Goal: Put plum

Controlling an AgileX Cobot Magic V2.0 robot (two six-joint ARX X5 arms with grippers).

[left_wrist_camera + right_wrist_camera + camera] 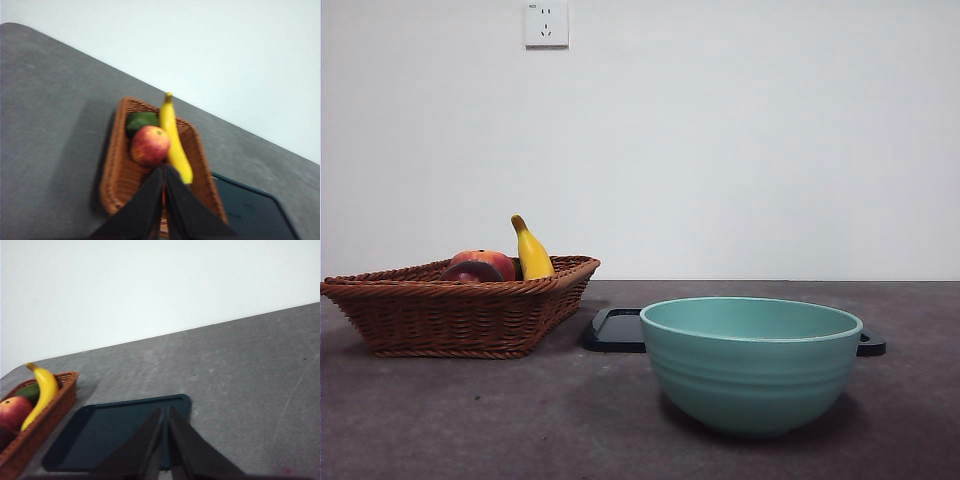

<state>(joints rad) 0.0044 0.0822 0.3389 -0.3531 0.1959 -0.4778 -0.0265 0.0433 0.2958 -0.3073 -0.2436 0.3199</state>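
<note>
The plum (472, 272) lies in the wicker basket (460, 315) beside the apple (490, 262) and banana (532, 252). Left claw (164, 172) and right claw (165, 412) are both closed, holding nothing. No writing is readable.

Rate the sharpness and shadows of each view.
Front view: sharp; the teal bowl casts a soft shadow on the table. Left wrist view: blurred throughout, with a dark shadow beside the wicker basket. Right wrist view: mildly soft; the dark tray shows no glare.
</note>
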